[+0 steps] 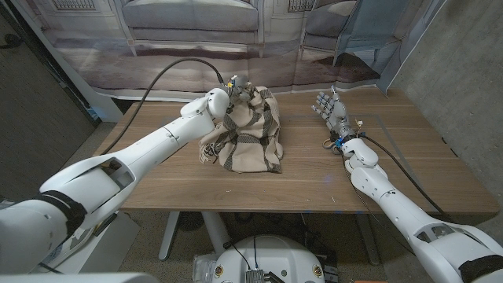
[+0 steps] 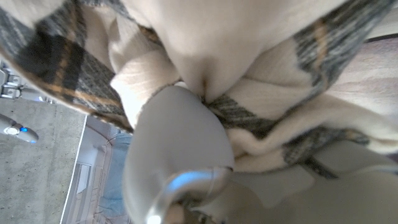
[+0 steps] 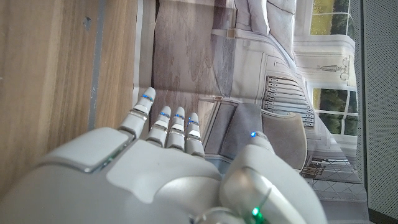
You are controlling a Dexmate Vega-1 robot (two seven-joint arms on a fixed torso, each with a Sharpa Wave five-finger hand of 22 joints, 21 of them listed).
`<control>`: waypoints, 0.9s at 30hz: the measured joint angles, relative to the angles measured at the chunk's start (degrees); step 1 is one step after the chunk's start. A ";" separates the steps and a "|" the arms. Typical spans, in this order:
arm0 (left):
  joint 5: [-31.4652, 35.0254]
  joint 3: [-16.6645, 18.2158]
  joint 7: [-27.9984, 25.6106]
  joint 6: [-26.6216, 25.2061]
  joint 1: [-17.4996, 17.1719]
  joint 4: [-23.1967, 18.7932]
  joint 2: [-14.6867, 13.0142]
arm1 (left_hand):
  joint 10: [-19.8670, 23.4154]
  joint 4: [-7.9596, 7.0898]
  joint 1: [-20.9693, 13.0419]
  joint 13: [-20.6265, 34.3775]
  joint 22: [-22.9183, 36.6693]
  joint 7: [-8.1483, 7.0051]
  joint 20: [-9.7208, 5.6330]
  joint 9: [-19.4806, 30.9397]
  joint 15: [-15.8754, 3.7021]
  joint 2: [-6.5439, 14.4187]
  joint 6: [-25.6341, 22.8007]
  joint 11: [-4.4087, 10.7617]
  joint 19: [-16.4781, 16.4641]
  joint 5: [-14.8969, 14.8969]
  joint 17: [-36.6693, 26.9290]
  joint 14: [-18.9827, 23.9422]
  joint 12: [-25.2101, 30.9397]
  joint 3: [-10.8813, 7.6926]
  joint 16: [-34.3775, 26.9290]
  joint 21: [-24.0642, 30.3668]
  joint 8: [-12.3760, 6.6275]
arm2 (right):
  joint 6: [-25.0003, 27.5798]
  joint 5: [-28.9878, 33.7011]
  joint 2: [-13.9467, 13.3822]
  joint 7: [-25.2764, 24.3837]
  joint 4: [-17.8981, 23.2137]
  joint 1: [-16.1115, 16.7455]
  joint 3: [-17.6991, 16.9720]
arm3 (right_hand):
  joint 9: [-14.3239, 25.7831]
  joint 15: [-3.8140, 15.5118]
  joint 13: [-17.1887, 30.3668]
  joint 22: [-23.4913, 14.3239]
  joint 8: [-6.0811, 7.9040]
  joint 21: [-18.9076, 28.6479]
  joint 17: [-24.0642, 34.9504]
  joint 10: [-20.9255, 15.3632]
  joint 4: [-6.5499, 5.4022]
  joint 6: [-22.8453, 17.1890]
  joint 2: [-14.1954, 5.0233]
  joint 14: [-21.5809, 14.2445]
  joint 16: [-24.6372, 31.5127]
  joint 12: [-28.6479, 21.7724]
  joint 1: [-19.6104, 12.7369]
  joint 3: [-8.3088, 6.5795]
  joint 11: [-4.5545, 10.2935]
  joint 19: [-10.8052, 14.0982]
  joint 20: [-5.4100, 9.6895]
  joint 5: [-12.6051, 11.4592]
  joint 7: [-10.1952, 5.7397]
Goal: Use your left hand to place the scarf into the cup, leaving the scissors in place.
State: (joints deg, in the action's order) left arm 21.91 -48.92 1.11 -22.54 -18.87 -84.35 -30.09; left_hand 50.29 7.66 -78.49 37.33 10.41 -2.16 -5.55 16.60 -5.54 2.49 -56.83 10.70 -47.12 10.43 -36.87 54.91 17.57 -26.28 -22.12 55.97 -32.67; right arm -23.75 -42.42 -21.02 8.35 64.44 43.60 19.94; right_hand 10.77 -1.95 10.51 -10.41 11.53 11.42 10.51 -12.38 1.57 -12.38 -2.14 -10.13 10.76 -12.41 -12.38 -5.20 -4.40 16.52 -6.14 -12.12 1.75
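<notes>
The scarf (image 1: 251,134), cream with dark plaid stripes, is heaped in a tall mound at the middle of the wooden table (image 1: 314,181). My left hand (image 1: 233,90) is at the mound's top far-left corner, fingers dug into the cloth and gripping a fold. In the left wrist view a finger (image 2: 180,143) pushes into a crease of the scarf (image 2: 249,37), which fills the space around it. My right hand (image 1: 330,106) stands upright near the far right of the table, fingers apart and holding nothing. Its fingers (image 3: 168,124) stop short of the far table edge (image 3: 56,74).
A printed backdrop (image 1: 196,39) hangs just behind the table's far edge. Cables (image 1: 393,161) trail from my right wrist across the right side. A grey wall (image 1: 464,71) stands at the right. Bare wood lies in front of the scarf.
</notes>
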 measured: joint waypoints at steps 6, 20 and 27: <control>0.28 -0.44 0.28 0.35 0.02 1.12 0.55 | 0.37 0.02 0.39 0.02 0.00 -0.01 -0.12 -0.13 -0.11 -0.36 0.00 0.07 0.13 0.00 -0.16 0.12 -0.11 -0.45 0.01 0.36 0.00 | -0.15 -0.17 0.18 0.21 -0.46 -0.02 -0.03 | 0.00 0.00 0.00 0.00 0.00 0.00 0.00 0.00 0.15 0.00 0.00 0.00 0.00 0.00 0.00 0.15 0.00 0.00 0.00 0.00 0.00; 0.61 -0.73 0.37 0.76 -0.32 2.37 1.18 | 0.56 0.26 0.84 0.30 0.01 -0.01 0.22 -0.12 -0.22 -0.38 0.01 0.07 0.62 -0.01 -0.55 0.22 -0.43 -0.69 0.44 0.52 -0.33 | -0.36 -0.34 0.55 0.89 -1.76 -0.78 -0.03 | 0.00 0.00 0.00 0.00 0.00 0.00 0.00 -0.22 0.15 0.00 0.00 0.00 0.00 0.00 0.00 0.14 0.22 0.00 0.00 0.00 0.00; 0.84 -1.19 0.39 0.81 -0.51 3.48 1.87 | 0.57 0.10 0.84 0.52 0.02 -0.02 0.12 -0.14 -0.22 -0.37 0.02 0.07 0.72 -0.05 -0.76 0.22 -0.65 -1.00 0.71 0.82 -0.33 | -0.37 -0.43 0.57 1.33 -2.06 -0.88 -0.03 | 0.00 0.00 0.00 0.00 0.00 0.00 0.00 -0.53 0.14 0.00 0.00 0.00 0.00 0.00 0.00 0.14 0.09 0.00 0.00 0.00 0.00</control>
State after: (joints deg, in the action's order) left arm 22.75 -50.11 1.50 -21.73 -19.38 -80.88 -28.22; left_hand 50.86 7.76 -77.65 37.85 10.43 -2.18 -5.42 16.46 -5.76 2.11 -56.81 10.78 -46.40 10.37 -37.63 55.13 16.92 -27.28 -21.41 56.80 -33.00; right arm -24.12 -42.85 -20.45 9.68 62.38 42.72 19.91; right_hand 10.77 -1.95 10.51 -10.41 11.53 11.42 10.51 -12.91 1.72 -12.38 -2.14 -10.13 10.76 -12.41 -12.39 -5.06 -4.31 16.52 -6.15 -12.12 1.75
